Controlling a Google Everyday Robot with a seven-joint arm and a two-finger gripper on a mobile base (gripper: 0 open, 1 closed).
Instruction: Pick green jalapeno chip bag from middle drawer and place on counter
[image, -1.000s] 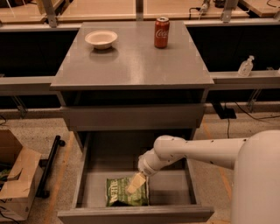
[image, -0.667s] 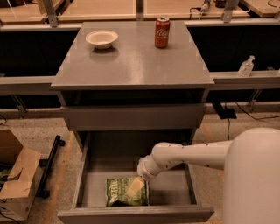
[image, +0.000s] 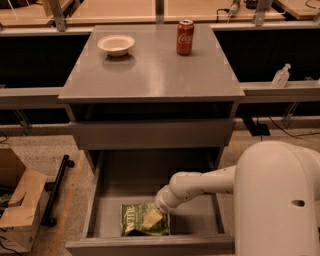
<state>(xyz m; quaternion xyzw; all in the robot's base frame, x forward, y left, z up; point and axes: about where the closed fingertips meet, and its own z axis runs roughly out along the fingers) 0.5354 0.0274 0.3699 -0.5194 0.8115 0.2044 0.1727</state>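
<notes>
Robot arm (image: 280, 200) is the biggest thing, fat and white, and it fills the bottom right corner. It reaches left and down into the middle drawer (image: 100, 246). Next is the flat grey counter (image: 150, 70) on top of the drawers. Below the counter the top drawer (image: 150, 134) is shut, and under that the middle drawer is pulled out wide. A brown cardboard box (image: 17, 210) sits on the floor to the left.

The green jalapeno chip bag (image: 131, 221) lies flat on the drawer bottom, near the front wall and a bit left of the middle. On the counter there is a white bowl (image: 116, 45) at the back left and a red soda can (image: 185, 36) at the back. A small clear bottle (image: 281, 76) stands on the ledge to the right.

The gripper (image: 152, 218) is down on the right part of the bag, touching it. I cannot tell how far open it is, or if it has hold of the bag.

I think the bag is very light, soft and puffy, and its skin is crinkly and slippery. The chips inside break easily, so a hard squeeze is bad. A good place to take hold looks like the flat sealed edge or a pinch of the loose top skin, not the fat middle. It may slide or fold when lifted
</notes>
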